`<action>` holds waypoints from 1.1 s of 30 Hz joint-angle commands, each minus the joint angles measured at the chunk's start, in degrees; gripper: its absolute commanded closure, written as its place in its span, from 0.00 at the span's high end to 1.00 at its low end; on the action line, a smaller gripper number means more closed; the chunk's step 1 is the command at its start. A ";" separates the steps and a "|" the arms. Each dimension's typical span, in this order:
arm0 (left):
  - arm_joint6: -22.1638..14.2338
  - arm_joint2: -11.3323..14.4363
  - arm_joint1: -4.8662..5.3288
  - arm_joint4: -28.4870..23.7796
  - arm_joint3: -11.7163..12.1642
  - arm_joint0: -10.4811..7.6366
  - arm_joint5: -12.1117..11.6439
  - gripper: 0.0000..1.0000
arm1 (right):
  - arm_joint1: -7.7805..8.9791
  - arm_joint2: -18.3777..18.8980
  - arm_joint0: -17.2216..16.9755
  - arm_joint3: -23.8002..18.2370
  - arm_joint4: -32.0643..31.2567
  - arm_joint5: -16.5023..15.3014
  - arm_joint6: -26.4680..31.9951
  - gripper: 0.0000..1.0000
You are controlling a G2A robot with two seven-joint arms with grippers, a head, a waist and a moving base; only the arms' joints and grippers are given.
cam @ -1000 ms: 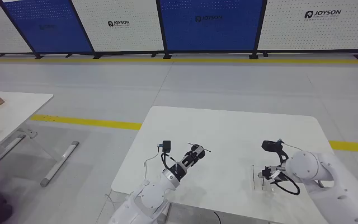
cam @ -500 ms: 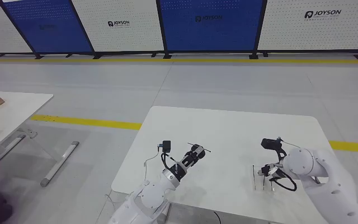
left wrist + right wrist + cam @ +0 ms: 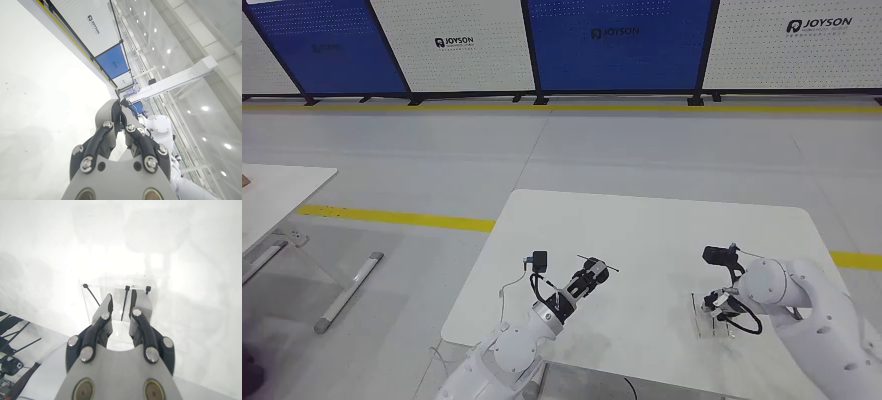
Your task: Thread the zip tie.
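Over the last second the right gripper (image 3: 121, 295) has swung in over the clear stand (image 3: 85, 308); it now hangs with its fingers apart, the middle zip tie (image 3: 123, 308) lying in the gap between them; an outer tie (image 3: 92, 295) slants outside one finger, and another tie's head (image 3: 148, 288) peeps past the other. The left gripper (image 3: 592, 270) has not stirred; its fingers are pressed together on the held zip tie (image 3: 606, 265), which juts out to both sides of the tips. My guess is that the right arm is lining up to take a tie from the stand, so no threading has begun. Under both tools is a plain white table (image 3: 642, 225); out past the fingertips runs grey floor with a yellow line (image 3: 392, 215), then blue and white panels (image 3: 617, 45).
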 commanded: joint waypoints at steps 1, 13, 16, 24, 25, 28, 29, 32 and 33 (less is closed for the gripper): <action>0.00 0.00 0.00 0.00 0.00 0.00 0.00 0.00 | -0.12 -0.14 0.25 0.51 0.08 0.00 0.00 0.20; 0.00 0.00 0.00 0.00 0.00 0.00 0.00 0.00 | 0.49 0.90 -0.85 -0.59 0.98 0.00 0.00 0.00; 0.00 0.00 0.00 0.00 0.00 0.00 0.00 0.00 | 1.23 1.86 -1.98 -2.58 1.95 0.00 0.00 0.00; 0.00 0.00 0.00 0.00 0.00 0.00 0.00 0.00 | 4.41 10.73 -8.65 -11.83 1.93 0.00 0.00 0.00; 0.00 0.00 0.00 0.00 0.00 0.00 0.00 0.00 | 4.69 12.44 -9.74 -13.40 1.22 0.00 0.00 0.00; 0.00 0.00 0.00 0.00 0.00 0.00 0.00 0.00 | 5.07 19.27 -14.17 -18.55 -0.44 0.00 0.00 0.00; 0.00 0.00 0.00 0.00 0.00 0.00 0.00 0.00 | 4.99 21.15 -15.62 -20.24 -0.83 0.00 -0.08 0.00; 0.00 0.00 0.00 0.00 0.00 0.00 0.00 0.00 | 4.33 26.38 -20.87 -25.69 -1.10 0.00 -3.70 0.00; 0.00 0.00 0.00 0.00 0.00 0.00 0.00 0.00 | 4.08 27.45 -22.37 -27.45 -0.82 0.00 -5.38 0.00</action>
